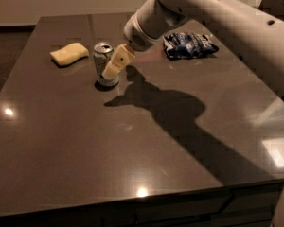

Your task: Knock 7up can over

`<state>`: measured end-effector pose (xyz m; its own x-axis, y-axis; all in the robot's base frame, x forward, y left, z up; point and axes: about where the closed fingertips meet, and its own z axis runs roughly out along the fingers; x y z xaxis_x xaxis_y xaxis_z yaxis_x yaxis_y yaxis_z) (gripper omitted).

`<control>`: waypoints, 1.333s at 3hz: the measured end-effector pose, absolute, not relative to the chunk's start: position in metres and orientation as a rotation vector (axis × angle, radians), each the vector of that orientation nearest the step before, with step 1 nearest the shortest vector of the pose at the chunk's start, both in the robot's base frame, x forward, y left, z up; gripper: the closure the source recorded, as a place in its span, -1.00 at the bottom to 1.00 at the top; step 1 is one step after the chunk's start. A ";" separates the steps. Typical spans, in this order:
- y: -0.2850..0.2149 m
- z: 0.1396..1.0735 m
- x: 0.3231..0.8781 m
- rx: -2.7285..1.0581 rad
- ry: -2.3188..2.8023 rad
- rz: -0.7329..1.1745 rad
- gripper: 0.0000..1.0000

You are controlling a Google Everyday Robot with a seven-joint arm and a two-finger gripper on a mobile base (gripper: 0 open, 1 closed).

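Reaching down from the upper right, the arm (213, 13) held its end effector (114, 65) slanted against the right side of the can (102, 56), touching it or very nearly so. The slant seemed meant to bring the fingers around the can, so that a grip would tip it rather than merely slide it. Whether the end effector was clenched or released could not be told. The can stood upright on the counter (132, 164), toward the far left, so the knock was not yet done. A sponge (68, 54) lay near the can on its left, in the likely line of fall, and might catch it. A bag (189, 45) lay well apart on the right, out of the way.
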<state>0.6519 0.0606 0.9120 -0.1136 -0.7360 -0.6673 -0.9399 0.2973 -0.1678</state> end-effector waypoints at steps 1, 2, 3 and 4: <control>0.084 0.907 0.656 -1.510 1.876 0.414 -0.95; 0.096 0.905 0.659 -1.524 1.870 0.421 -0.50; 0.091 0.916 0.660 -1.550 1.880 0.448 0.28; 0.077 0.933 0.655 -1.592 1.914 0.425 0.88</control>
